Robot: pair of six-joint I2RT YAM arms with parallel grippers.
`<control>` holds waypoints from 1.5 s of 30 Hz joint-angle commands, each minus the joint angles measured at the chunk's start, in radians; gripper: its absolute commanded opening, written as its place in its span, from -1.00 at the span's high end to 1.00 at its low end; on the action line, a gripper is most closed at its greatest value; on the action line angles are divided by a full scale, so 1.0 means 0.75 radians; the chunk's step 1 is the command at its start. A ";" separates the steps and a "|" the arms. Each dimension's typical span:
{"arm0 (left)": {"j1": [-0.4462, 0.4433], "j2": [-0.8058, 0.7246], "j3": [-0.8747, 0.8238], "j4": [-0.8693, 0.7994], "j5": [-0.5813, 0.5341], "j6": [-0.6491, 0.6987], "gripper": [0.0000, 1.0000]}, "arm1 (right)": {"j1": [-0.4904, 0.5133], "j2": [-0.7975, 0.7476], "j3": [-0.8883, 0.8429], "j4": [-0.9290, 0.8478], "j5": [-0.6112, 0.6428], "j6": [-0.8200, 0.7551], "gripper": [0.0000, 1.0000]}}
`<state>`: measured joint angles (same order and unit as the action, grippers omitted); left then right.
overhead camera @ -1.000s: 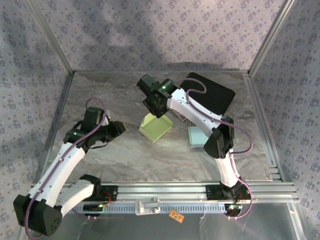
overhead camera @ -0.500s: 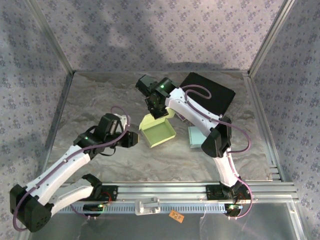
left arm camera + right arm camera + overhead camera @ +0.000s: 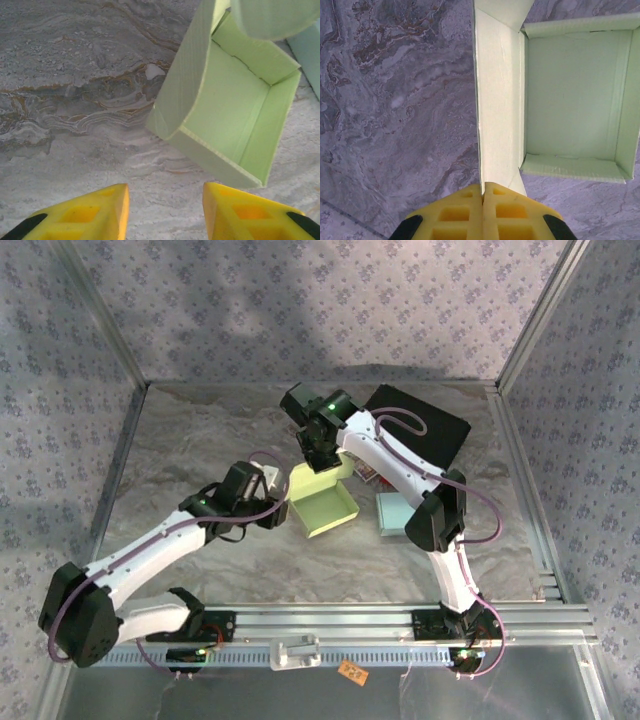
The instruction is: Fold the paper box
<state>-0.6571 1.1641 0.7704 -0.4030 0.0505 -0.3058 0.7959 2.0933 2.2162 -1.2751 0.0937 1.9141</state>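
Folding under way: the green paper box [image 3: 322,506] sits mid-way across the table [image 3: 200,440]. Your right gripper [image 3: 482,192] pinches its tall side flap [image 3: 497,100]. Your left gripper [image 3: 165,210] hovers beside it, jaws partly apart, empty. Next, likely: tuck that flap inward.

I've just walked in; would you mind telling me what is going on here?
A green paper box is being folded on the table. The right gripper is shut on one side flap, while the left gripper, open, hovers beside the box without touching it. The box is a partly formed open tray.
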 commanded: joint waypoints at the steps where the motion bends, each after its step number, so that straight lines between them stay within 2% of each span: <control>1: -0.009 0.041 0.091 0.062 -0.061 0.065 0.14 | -0.008 -0.014 -0.031 -0.023 -0.022 -0.017 1.00; 11: -0.019 0.181 0.184 0.066 -0.037 0.085 0.24 | -0.020 -0.029 -0.063 -0.007 -0.052 -0.046 1.00; 19: -0.024 0.227 0.213 0.042 -0.024 0.087 0.69 | -0.027 -0.048 -0.089 0.012 -0.052 -0.051 1.00; 26: -0.031 0.212 0.206 0.027 -0.038 0.096 1.00 | -0.027 -0.056 -0.099 0.041 -0.046 -0.063 1.00; 29: -0.030 0.180 0.206 0.001 -0.068 0.120 1.00 | -0.028 -0.091 -0.124 0.081 0.006 -0.121 1.00; 30: -0.030 0.166 0.208 -0.009 -0.069 0.135 1.00 | -0.028 -0.112 -0.141 0.112 0.035 -0.175 1.00; 32: -0.028 0.135 0.212 -0.035 -0.068 0.173 1.00 | -0.037 -0.157 -0.159 0.154 0.101 -0.312 0.65; 34: -0.019 0.100 0.215 -0.068 -0.066 0.229 1.00 | -0.057 -0.209 -0.165 0.175 0.170 -0.535 0.25; 36: -0.001 0.052 0.210 -0.103 -0.028 0.304 1.00 | -0.077 -0.291 -0.191 0.229 0.245 -0.842 -0.15; 39: 0.058 -0.040 0.179 -0.131 0.096 0.430 1.00 | -0.089 -0.489 -0.423 0.481 0.277 -1.414 -0.42; 40: 0.091 -0.067 0.166 -0.133 0.158 0.468 1.00 | -0.096 -0.572 -0.546 0.592 0.243 -1.569 -0.47; 42: 0.193 -0.112 0.134 -0.133 0.305 0.542 1.00 | -0.170 -0.761 -0.836 0.847 0.008 -1.867 -0.47; 45: 0.301 -0.109 0.124 -0.181 0.424 0.666 1.00 | -0.337 -0.942 -1.151 1.022 -0.306 -2.072 -0.46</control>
<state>-0.4774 1.0824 0.8814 -0.4858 0.2180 0.0601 0.6304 1.4494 1.5124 -0.7185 0.0807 0.7284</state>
